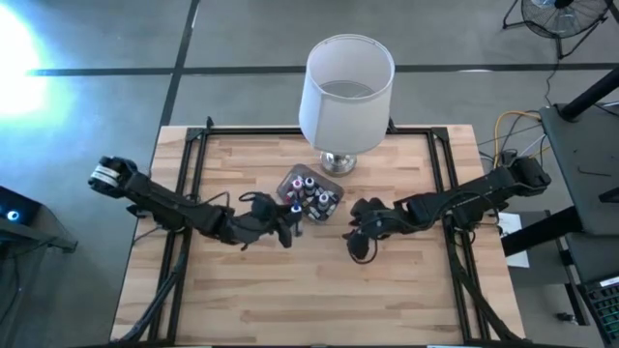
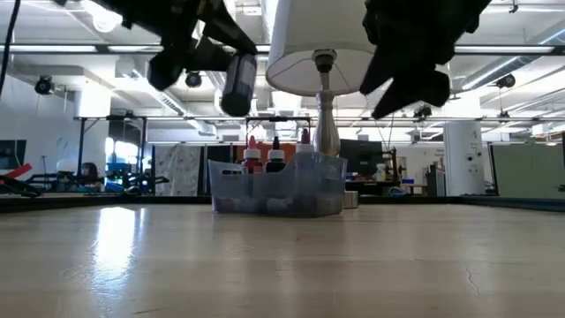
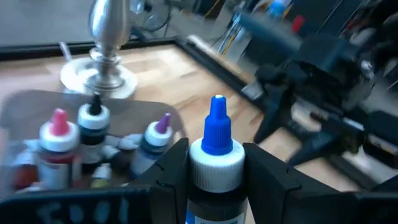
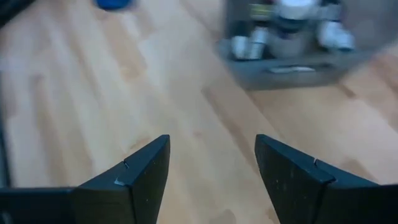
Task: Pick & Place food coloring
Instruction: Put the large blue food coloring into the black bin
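Observation:
My left gripper [image 1: 287, 230] is shut on one food coloring bottle [image 3: 216, 158] with a blue cap, a white collar and a dark body. It holds the bottle high over the table by the near left corner of a translucent tub [image 1: 293, 180]. The tub holds several more bottles [image 3: 93, 124] standing upright. My right gripper [image 4: 211, 162] hangs open and empty above bare wood, on the tub's right [image 1: 360, 240]. My left gripper pinches the bottle between its two fingers [image 3: 168, 177], one on each side of the body just below the white collar [image 3: 216, 163]. The fingers come about level from the table's left. The bottle [image 2: 238, 84] is lifted clear of the table, roughly upright, cap uppermost.
A lamp with a white shade [image 1: 346, 92] and a chrome foot [image 1: 338, 162] stands right behind the tub. Black rails [image 1: 440, 164] frame the tabletop. Bare wood [image 1: 309, 300] spreads toward the near edge.

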You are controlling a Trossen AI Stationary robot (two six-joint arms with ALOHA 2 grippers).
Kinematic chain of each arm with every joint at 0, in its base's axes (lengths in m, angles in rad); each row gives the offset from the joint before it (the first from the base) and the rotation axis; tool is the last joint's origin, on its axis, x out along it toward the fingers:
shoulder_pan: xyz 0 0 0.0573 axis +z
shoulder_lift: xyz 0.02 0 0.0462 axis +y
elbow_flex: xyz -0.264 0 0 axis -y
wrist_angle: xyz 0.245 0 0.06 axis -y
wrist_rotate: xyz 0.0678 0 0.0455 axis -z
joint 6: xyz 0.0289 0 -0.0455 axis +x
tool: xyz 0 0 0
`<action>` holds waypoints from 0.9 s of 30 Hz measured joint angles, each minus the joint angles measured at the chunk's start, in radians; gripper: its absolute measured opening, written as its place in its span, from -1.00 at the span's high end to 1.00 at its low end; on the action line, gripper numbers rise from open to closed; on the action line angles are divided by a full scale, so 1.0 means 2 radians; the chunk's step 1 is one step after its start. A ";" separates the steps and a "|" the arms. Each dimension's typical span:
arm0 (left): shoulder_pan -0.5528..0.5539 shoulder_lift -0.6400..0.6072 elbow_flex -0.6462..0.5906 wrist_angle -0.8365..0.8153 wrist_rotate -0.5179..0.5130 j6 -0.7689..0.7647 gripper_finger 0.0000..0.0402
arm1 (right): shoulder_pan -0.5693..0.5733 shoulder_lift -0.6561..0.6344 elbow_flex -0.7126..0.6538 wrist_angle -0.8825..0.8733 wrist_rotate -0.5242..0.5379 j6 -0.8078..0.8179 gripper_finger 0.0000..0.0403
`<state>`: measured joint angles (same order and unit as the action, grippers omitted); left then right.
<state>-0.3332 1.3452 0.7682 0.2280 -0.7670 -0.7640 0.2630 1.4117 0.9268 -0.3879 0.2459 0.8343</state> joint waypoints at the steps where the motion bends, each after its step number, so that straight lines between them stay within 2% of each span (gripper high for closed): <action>1: -0.001 0.003 -0.015 0.037 -0.002 0.001 0.51 | 0.001 0.000 0.000 0.012 -0.010 -0.010 -0.13; 4: -0.002 0.017 -0.044 0.126 -0.003 0.018 0.51 | 0.001 0.000 0.000 0.048 -0.022 -0.037 -0.14; 11: -0.008 0.060 -0.064 0.125 0.011 0.030 0.51 | 0.001 0.000 0.000 0.057 -0.023 -0.053 -0.14; 16: -0.010 0.121 -0.063 0.161 0.006 0.063 0.51 | 0.001 0.000 0.000 0.029 -0.023 -0.053 -0.14; 22: -0.019 0.197 -0.063 0.269 -0.031 0.110 0.51 | 0.001 0.000 0.000 0.012 -0.019 -0.073 -0.13; 27: -0.025 0.233 -0.063 0.333 -0.058 0.144 0.51 | -0.001 0.000 0.000 0.011 -0.017 -0.100 -0.13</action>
<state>-0.3828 1.8104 0.6426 0.8931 -0.8835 -0.4755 0.2615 1.4117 0.9268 -0.3668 0.2112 0.6346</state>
